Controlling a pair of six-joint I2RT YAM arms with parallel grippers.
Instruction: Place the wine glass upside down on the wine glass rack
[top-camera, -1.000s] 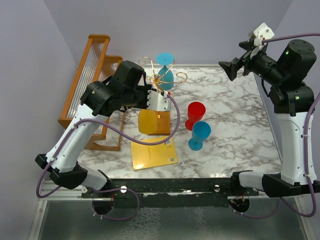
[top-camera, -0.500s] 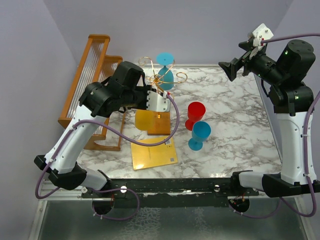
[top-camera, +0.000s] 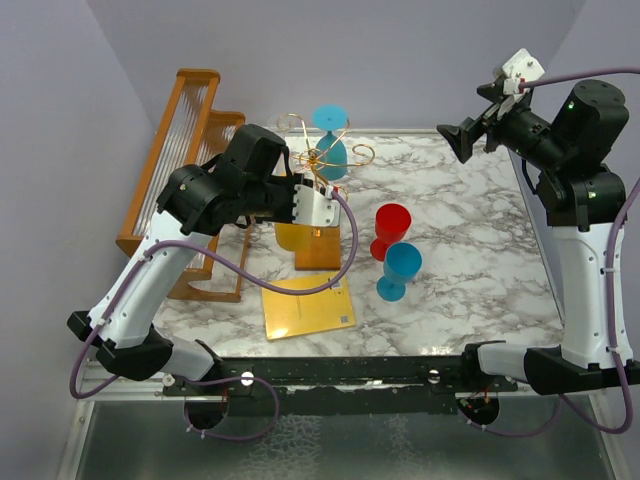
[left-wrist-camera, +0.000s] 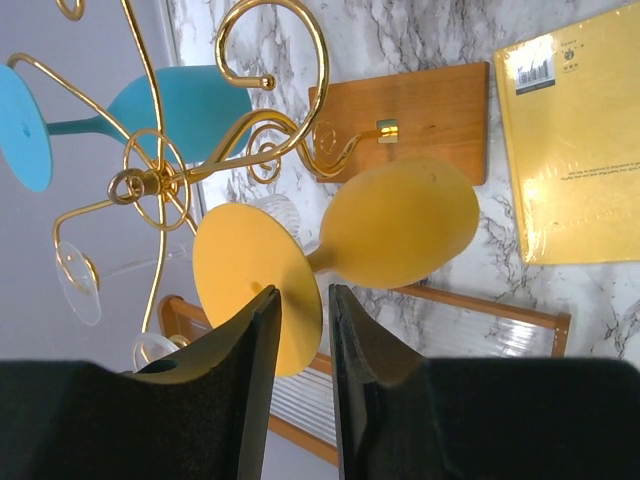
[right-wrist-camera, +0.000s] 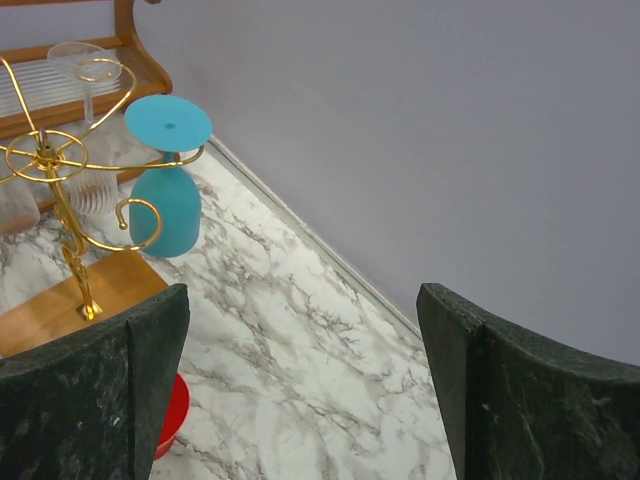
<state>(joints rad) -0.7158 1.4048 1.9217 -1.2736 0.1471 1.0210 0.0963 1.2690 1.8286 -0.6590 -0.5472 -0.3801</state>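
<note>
The left arm (top-camera: 160, 270) reaches forward and inward from its base, elbow raised, with its wrist at the gold wire rack (top-camera: 325, 158). The left claw (left-wrist-camera: 302, 300) shows only a narrow slit between its fingers. The rim of the yellow wine glass's foot lies right at that slit, and I cannot tell whether the fingers pinch it or have let go. The right arm (top-camera: 580, 200) stands tall at the far right corner. Its claw (top-camera: 455, 140) is up in the air and spread wide, with nothing in it.

The yellow wine glass (left-wrist-camera: 390, 225) is matte and opaque. It is upside down, foot towards the claw and bowl over the rack's brown wooden base (left-wrist-camera: 420, 115), just beside the post. I can't make out whether a curled arm carries it. A blue glass (top-camera: 330, 140) hangs upside down on the far side of the rack (its foot sits on a gold curl). A red glass (top-camera: 390, 228) and another blue one (top-camera: 400, 270) stand on the marble table (top-camera: 470, 230), with a yellow packet (top-camera: 308, 308) lying near the front.

Compared with a second ago, the yellow bowl has slipped back under the left wrist, so less of it shows from above. The right arm has not moved.
</note>
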